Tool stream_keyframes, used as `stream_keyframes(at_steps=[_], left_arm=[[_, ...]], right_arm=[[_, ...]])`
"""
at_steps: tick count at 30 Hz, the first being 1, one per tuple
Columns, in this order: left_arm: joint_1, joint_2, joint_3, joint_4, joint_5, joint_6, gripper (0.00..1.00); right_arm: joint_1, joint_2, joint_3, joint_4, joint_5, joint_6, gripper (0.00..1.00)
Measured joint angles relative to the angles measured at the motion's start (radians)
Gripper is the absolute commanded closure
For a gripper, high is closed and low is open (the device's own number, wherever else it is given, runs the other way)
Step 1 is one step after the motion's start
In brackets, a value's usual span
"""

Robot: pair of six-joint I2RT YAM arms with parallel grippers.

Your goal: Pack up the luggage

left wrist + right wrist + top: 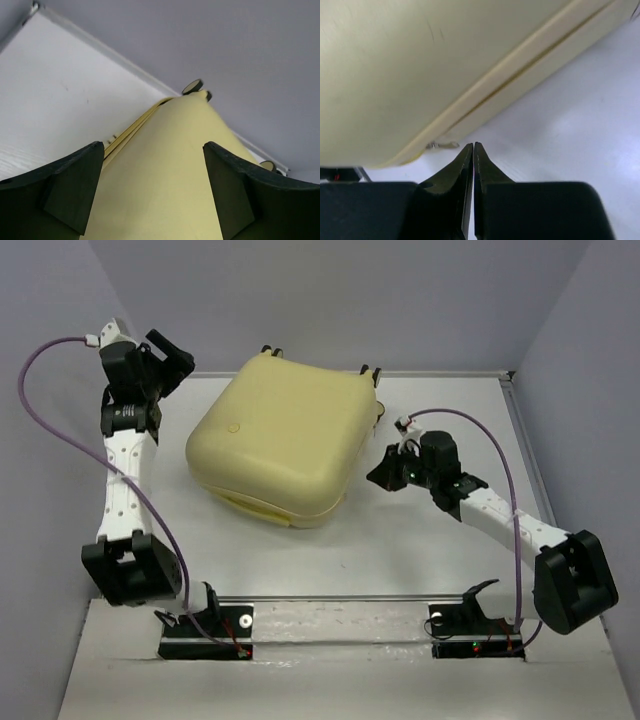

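Note:
The luggage (pixel 275 435), a pale yellow hard-shell suitcase, lies flat on the white table with its lid down; its seam runs along the near edge. Small wheels (pixel 270 350) stick out at its far side. My left gripper (pixel 176 362) is open and empty, raised by the suitcase's far left corner. In the left wrist view its fingers (pixel 75 185) frame the shell (pixel 175 125). My right gripper (pixel 385 472) is shut and empty, low beside the suitcase's right side. In the right wrist view its tip (pixel 473 145) is just short of the seam (pixel 485 97), near a small zipper pull (pixel 442 145).
The white table (pixel 450 550) is walled by grey panels on the left, back and right. A raised rail (pixel 505 380) runs along the table's far and right edges. The arm bases (pixel 205 630) sit at the near edge.

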Motion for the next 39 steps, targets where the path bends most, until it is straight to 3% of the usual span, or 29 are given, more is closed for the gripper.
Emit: stream_keyframes(at_steps=[2,3,5,6,8,9,12,18,25,29,31,36,39], left_arm=[[-0.029,-0.093,0.014,0.001,-0.037,0.016,0.1],[-0.068,-0.161,0.006,-0.001,-0.053,0.029,0.13],[-0.159,-0.267,-0.026,0.008,-0.066,0.045,0.18],[-0.246,-0.367,-0.087,0.037,-0.063,0.055,0.29],[-0.372,-0.534,-0.23,0.044,-0.027,0.061,0.44],[-0.397,-0.585,-0.283,0.048,-0.019,0.063,0.59],[-0.427,-0.83,-0.517,0.019,0.011,0.043,0.71],[-0.438,-1.009,-0.792,-0.098,0.121,-0.02,0.76],[-0.443,-1.07,-0.932,-0.218,0.179,-0.064,0.76],[-0.444,-1.078,-0.978,-0.207,0.211,-0.068,0.72],[-0.444,-1.067,-1.0,-0.21,0.219,-0.072,0.7],[-0.445,-1.034,-1.004,-0.189,0.23,-0.079,0.7],[-0.449,-1.023,-1.004,-0.182,0.233,-0.082,0.69]], right_arm=[[0.0,-0.033,-0.097,0.045,-0.049,0.009,0.82],[0.0,-0.042,-0.148,0.074,-0.09,0.012,0.68],[0.0,-0.044,-0.217,0.137,-0.145,0.022,0.55],[0.001,-0.044,-0.245,0.177,-0.167,0.025,0.49],[0.003,-0.044,-0.29,0.248,-0.204,0.024,0.48],[0.006,-0.04,-0.309,0.294,-0.222,0.019,0.48],[0.01,0.005,-0.321,0.409,-0.263,0.008,0.47],[0.028,0.158,-0.318,0.562,-0.318,-0.03,0.46],[0.054,0.21,-0.273,0.596,-0.336,-0.087,0.45],[0.095,0.257,-0.219,0.599,-0.327,-0.121,0.45],[0.102,0.275,-0.205,0.602,-0.323,-0.131,0.5],[0.135,0.302,-0.205,0.637,-0.291,-0.129,0.71],[0.148,0.301,-0.212,0.653,-0.257,-0.126,0.89]])
